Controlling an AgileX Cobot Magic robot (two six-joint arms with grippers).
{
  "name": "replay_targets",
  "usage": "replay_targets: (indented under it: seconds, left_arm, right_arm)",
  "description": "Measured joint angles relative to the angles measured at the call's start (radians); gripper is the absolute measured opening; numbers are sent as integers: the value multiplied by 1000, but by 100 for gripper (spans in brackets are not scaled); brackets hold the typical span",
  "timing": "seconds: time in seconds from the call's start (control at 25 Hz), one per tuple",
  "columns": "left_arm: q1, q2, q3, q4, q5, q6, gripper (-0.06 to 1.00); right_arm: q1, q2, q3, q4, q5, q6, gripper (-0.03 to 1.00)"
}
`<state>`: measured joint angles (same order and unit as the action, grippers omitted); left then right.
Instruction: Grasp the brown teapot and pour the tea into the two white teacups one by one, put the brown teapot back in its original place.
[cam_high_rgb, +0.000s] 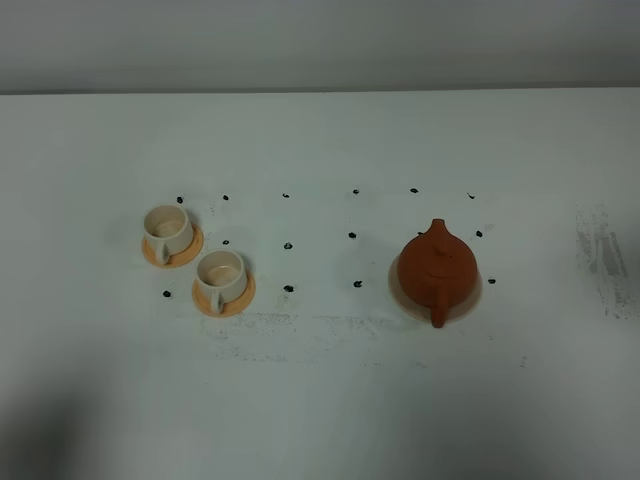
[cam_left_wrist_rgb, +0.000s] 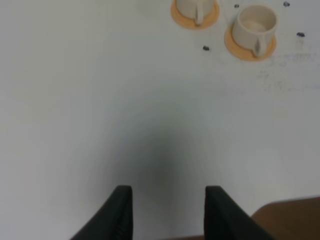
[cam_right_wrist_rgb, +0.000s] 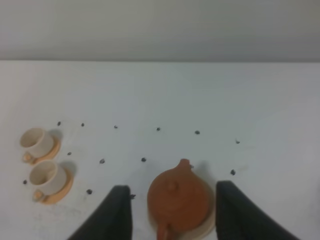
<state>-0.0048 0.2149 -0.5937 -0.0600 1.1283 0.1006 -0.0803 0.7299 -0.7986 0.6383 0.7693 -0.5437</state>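
The brown teapot (cam_high_rgb: 437, 268) stands with its lid on, on the pale beige dish (cam_high_rgb: 400, 296), right of the table's middle. The two white teacups (cam_high_rgb: 167, 229) (cam_high_rgb: 220, 272) stand on orange saucers at the left; no dark liquid shows in them. No gripper shows in the high view. My right gripper (cam_right_wrist_rgb: 171, 187) is open above and behind the teapot (cam_right_wrist_rgb: 178, 201), not touching it. My left gripper (cam_left_wrist_rgb: 168, 200) is open and empty over bare table, well short of the cups (cam_left_wrist_rgb: 255, 22) (cam_left_wrist_rgb: 192, 6).
Small black marks (cam_high_rgb: 288, 244) dot the white table (cam_high_rgb: 320, 400) between cups and teapot. Scuffed grey smudges lie in front of the cups and at the far right (cam_high_rgb: 605, 255). A brown edge (cam_left_wrist_rgb: 290, 220) shows by the left gripper.
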Motion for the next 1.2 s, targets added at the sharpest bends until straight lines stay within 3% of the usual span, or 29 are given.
replay_targets:
  seconds: [0.28, 1.2]
  left_arm:
    - [0, -126, 71, 0, -33, -8, 37]
    - [0, -220, 87, 0, -65, -26, 37]
  right_arm:
    - [0, 103, 0, 70, -1, -55, 41]
    - [0, 254, 0, 76, -26, -87, 41]
